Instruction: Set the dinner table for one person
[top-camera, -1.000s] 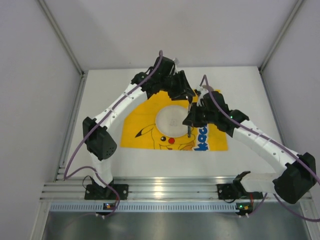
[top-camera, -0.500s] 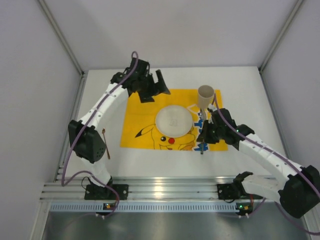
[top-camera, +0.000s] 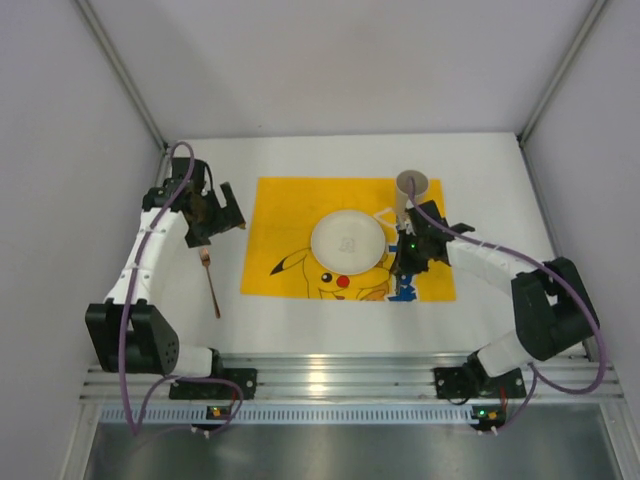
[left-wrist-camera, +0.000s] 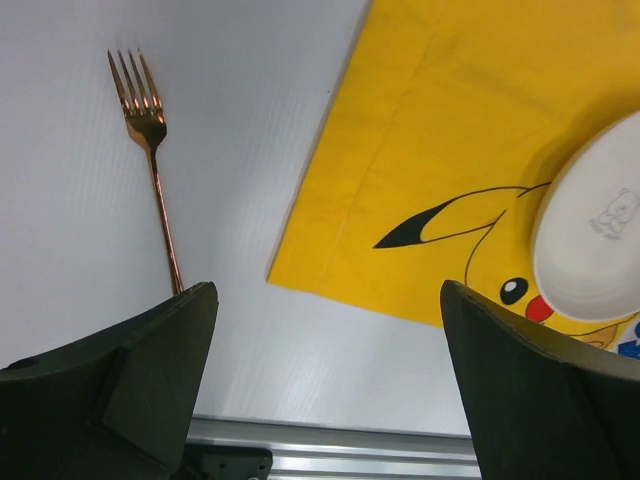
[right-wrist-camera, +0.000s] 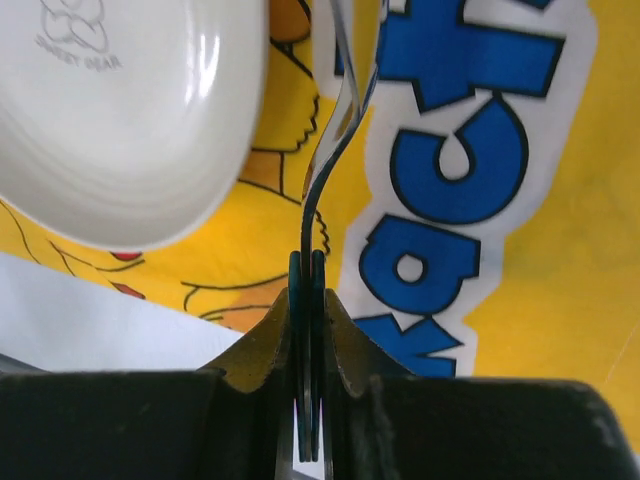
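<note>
We are looking at one dinner table lying beneath both grippers and carrying one yellow mat, one white plate reading "BEAR", one cup and one copper fork. The left gripper is hanging wide open near the fork's tines, its arm bending along the table's left edge. The right gripper is pinching one silver utensil just right of the plate, its elbow jutting rightward.

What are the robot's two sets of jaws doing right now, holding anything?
Left gripper: open, holding nothing.
Right gripper: closed on a thin silver utensil.
</note>
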